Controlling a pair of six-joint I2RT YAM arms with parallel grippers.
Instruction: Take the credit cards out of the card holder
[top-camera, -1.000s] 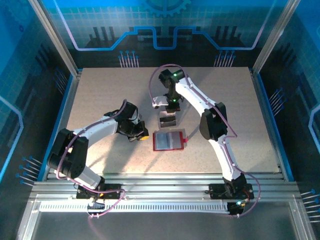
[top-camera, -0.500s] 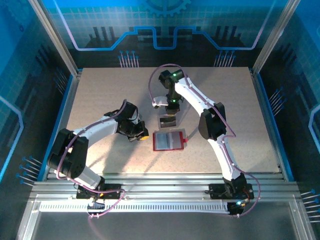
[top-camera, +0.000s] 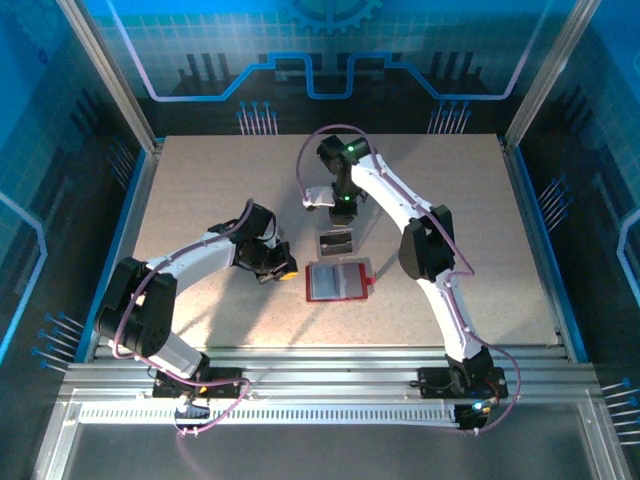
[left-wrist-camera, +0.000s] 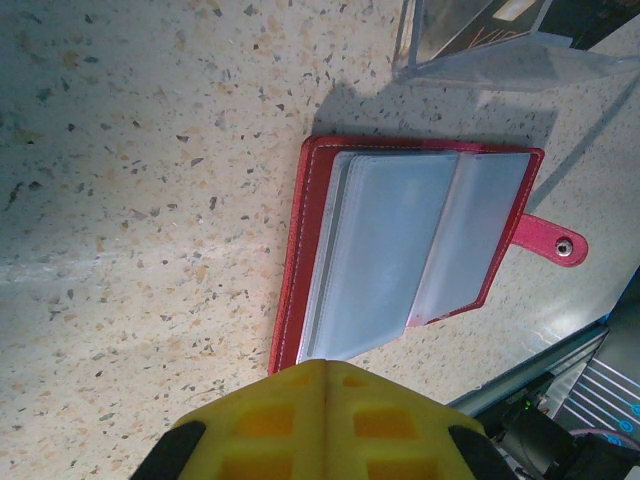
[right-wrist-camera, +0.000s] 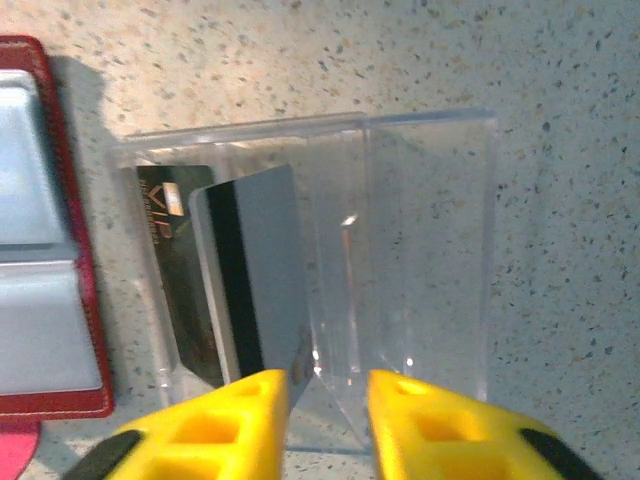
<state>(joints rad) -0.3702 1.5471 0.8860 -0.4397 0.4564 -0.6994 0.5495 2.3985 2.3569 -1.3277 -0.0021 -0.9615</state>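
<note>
Red and lying open flat, the card holder (top-camera: 338, 281) sits at the table's centre. Just beside it at its twelve o'clock, a clear tray (right-wrist-camera: 430, 250) holds two credit cards (right-wrist-camera: 270, 260), a grey one with a black stripe leaning over a dark one. Over the tray the right gripper (right-wrist-camera: 328, 392) hovers with jaws slightly parted and empty, while the left gripper (left-wrist-camera: 322, 378), at the holder's nine o'clock, is closed on nothing. The cards look light, stiff and slick, best pinched by a short edge; whether any sit in the pale pockets I cannot tell.
</note>
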